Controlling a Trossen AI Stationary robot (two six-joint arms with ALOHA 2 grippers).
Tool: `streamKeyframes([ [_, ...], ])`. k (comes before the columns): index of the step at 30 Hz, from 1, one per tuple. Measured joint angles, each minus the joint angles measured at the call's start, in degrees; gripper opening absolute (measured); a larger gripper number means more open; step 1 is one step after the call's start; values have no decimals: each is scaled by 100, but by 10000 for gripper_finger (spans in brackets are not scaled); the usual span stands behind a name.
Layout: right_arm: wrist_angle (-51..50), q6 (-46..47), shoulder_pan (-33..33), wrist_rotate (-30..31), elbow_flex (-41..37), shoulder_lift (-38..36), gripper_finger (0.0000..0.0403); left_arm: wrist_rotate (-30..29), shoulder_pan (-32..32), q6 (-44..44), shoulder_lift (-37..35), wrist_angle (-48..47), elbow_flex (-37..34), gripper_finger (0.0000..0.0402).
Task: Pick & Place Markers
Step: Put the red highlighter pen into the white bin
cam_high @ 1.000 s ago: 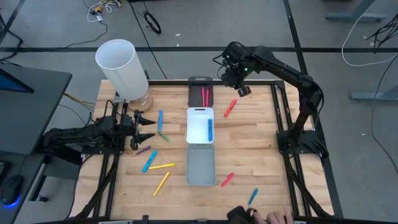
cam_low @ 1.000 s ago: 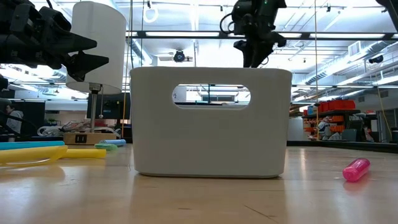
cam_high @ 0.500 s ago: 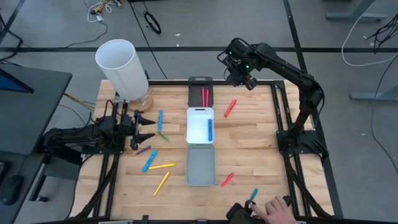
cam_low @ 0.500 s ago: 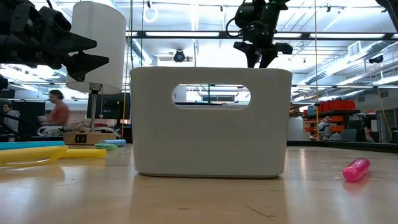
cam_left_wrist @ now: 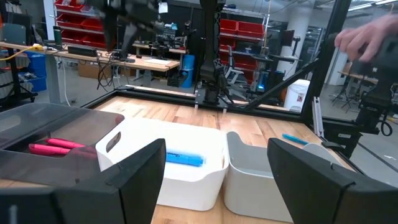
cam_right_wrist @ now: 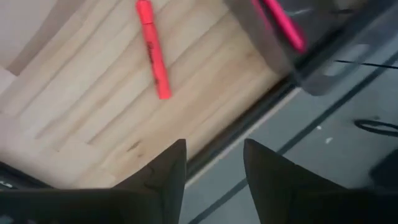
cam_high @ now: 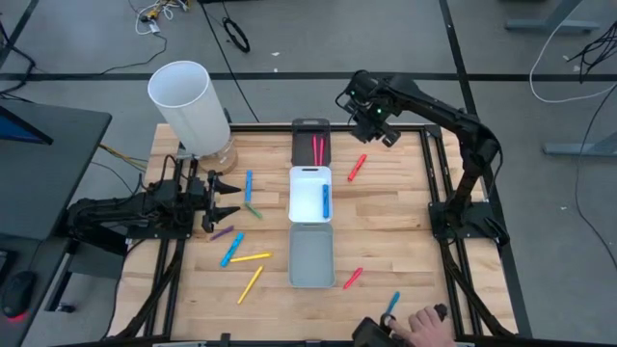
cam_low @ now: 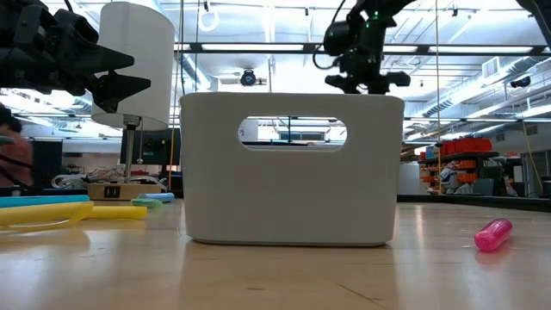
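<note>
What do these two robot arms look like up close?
Both arms are black and built of jointed segments. The right arm carries loose black cables near its wrist and a small green light. The left arm ends in a left gripper with two pointed black fingers, wedge-shaped and matte. The right gripper has the same dark fingers.

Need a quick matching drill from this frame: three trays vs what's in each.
Trays:
1. black tray
2. white tray
3. grey tray

Contents:
a. one blue marker
b. no marker
c. two pink markers

Pairs: 1-c, 2-a, 3-b
</note>
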Motion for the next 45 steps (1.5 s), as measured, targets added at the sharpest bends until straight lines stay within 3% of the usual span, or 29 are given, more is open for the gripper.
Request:
streamKeyframes([
  [8,893,-1,0,-19,-976,-2,162,0,0,1,1,0,0,288],
  [21,1589,186,11,-658,-1790,-4,162,0,-1,1,0,0,0,288],
  [31,2354,151,11,-667,-2610,-4,162,0,1,0,0,-2,1,288],
  [45,2462,420,22,-835,-2673,578,162,0,-1,-1,1,0,0,288],
])
